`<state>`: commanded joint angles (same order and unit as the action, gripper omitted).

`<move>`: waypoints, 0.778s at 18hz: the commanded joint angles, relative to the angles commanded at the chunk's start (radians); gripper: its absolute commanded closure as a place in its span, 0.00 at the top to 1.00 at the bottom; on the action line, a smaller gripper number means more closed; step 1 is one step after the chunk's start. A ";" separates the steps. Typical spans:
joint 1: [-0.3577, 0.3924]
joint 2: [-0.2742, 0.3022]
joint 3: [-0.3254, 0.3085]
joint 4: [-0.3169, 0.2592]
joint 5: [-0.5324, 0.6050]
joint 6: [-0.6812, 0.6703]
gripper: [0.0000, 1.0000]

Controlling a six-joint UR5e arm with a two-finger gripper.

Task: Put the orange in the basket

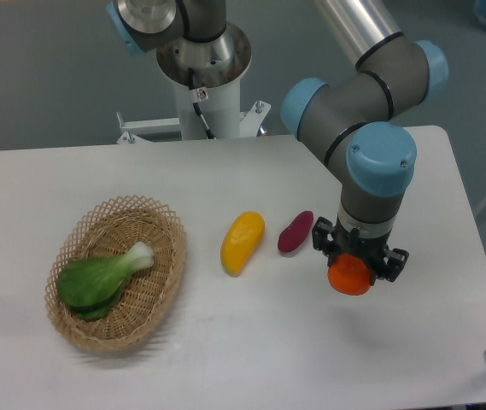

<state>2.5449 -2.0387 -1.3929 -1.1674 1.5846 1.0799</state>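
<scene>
The basket [116, 273] is woven wicker, tan and rough, its rim an open lacy weave. In it lies a leafy green vegetable [99, 279] with a smooth, faintly glossy pale stalk. The desk [251, 342] under the basket is matt white and smooth. Right of the basket, a yellow fruit [243, 242] has a sleek, waxy sheen, and the purple piece [295, 231] beyond it looks duller. The orange [349, 275] shows a soft satin skin (plastic or real, unclear) in the black matt end effector [359, 256].
</scene>
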 joint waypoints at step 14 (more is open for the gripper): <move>-0.012 -0.002 -0.005 -0.005 0.000 -0.041 0.75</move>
<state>2.5326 -2.0402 -1.3975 -1.1720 1.5846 1.0386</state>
